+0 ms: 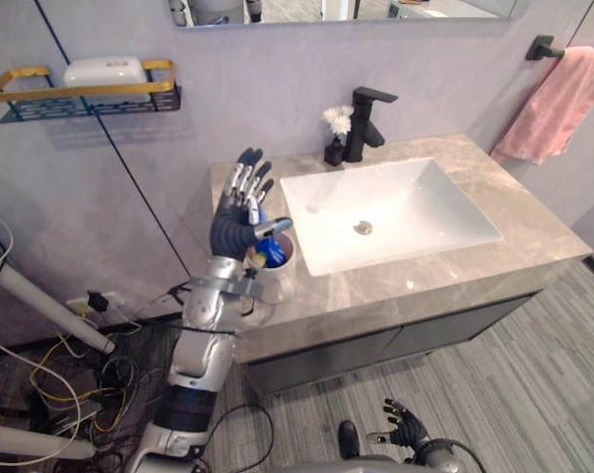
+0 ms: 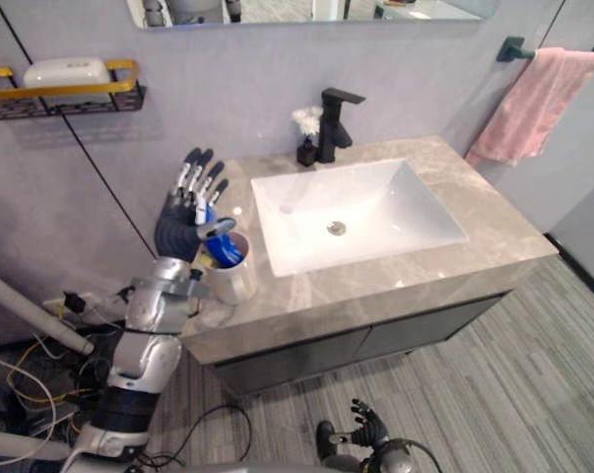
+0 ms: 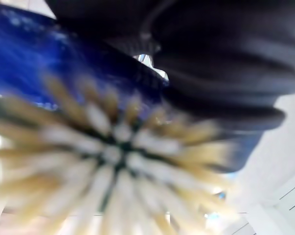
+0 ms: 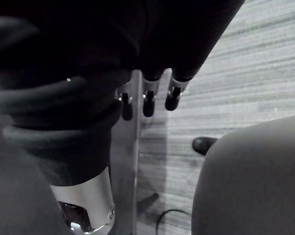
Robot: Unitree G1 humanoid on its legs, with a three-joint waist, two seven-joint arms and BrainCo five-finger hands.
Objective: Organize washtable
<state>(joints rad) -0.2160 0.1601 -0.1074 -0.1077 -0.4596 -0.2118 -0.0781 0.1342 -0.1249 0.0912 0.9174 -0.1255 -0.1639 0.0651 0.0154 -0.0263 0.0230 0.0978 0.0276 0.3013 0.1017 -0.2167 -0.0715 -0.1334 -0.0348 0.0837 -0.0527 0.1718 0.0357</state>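
My left hand [image 1: 235, 222] is raised over the left end of the marble countertop [image 1: 533, 232], fingers straight and spread, thumb out to the side. Just below its palm stands a pale cup [image 1: 282, 268] with a blue tube and a brush [image 1: 273, 258] sticking out of it, against the heel of the hand. The left wrist view shows that brush's pale bristles [image 3: 118, 161] and the blue tube [image 3: 64, 58] very close. My right hand [image 1: 405, 426] hangs low over the floor, fingers [image 4: 148, 100] relaxed and holding nothing.
A white basin [image 1: 415, 207] is set in the middle of the counter, a black faucet [image 1: 365, 123] and a small dark vase with a white flower [image 1: 336, 133] behind it. A pink towel [image 1: 558, 103] hangs at the right. A gold wall shelf [image 1: 80, 91] carries a white object [image 1: 104, 71].
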